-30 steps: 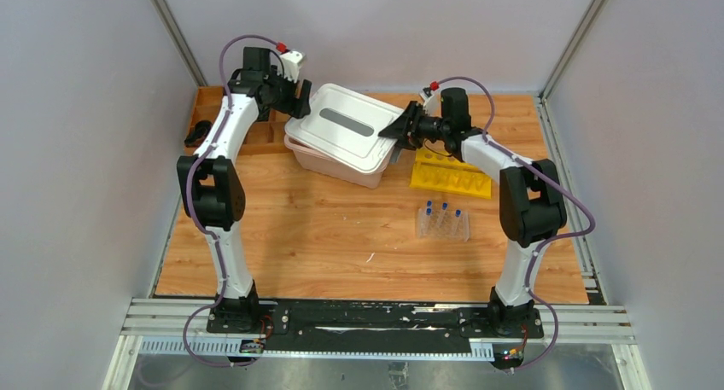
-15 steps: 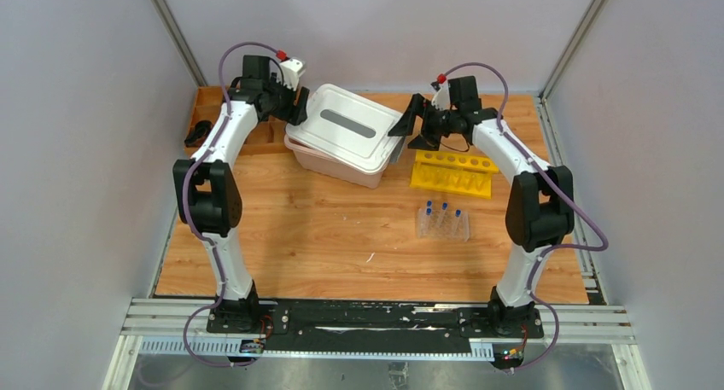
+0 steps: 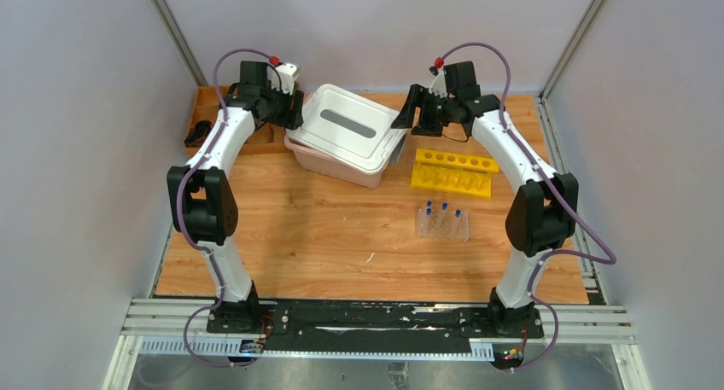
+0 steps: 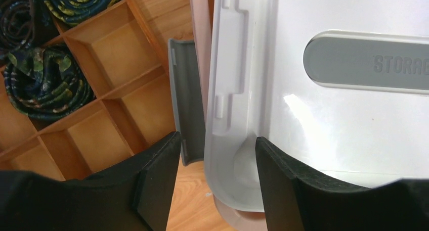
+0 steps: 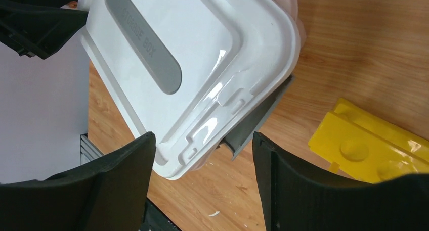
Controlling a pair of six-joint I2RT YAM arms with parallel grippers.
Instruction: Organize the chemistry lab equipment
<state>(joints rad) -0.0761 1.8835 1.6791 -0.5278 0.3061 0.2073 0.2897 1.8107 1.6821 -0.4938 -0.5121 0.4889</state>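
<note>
The clear tube rack [image 3: 442, 224] with blue-capped clear tubes [image 3: 444, 207] stands on the table, right of centre and far from both grippers. A pink storage box [image 3: 338, 161] with a white lid [image 3: 346, 127] sits at the back. My left gripper [image 3: 290, 113] hangs open over the box's left end. In the left wrist view the left gripper [image 4: 217, 188] has the lid's corner [image 4: 230, 155] and a hanging grey latch [image 4: 184, 99] between its jaws, untouched. My right gripper [image 3: 411, 115] is open above the right end. In the right wrist view the right gripper [image 5: 202, 185] holds nothing, with the right grey latch [image 5: 258, 120] below.
A yellow rack [image 3: 452, 171] lies right of the box, also seen as the yellow rack [image 5: 374, 150] in the right wrist view. A wooden divided tray [image 4: 101, 54] holding rolled dark cloths [image 4: 45, 87] sits at the back left. A black object [image 3: 198, 134] lies by the tray's left edge.
The right gripper has lifted off the box's right end, moved back and opened. The left gripper has drawn slightly towards me and narrowed a little. The box has stayed in place.
</note>
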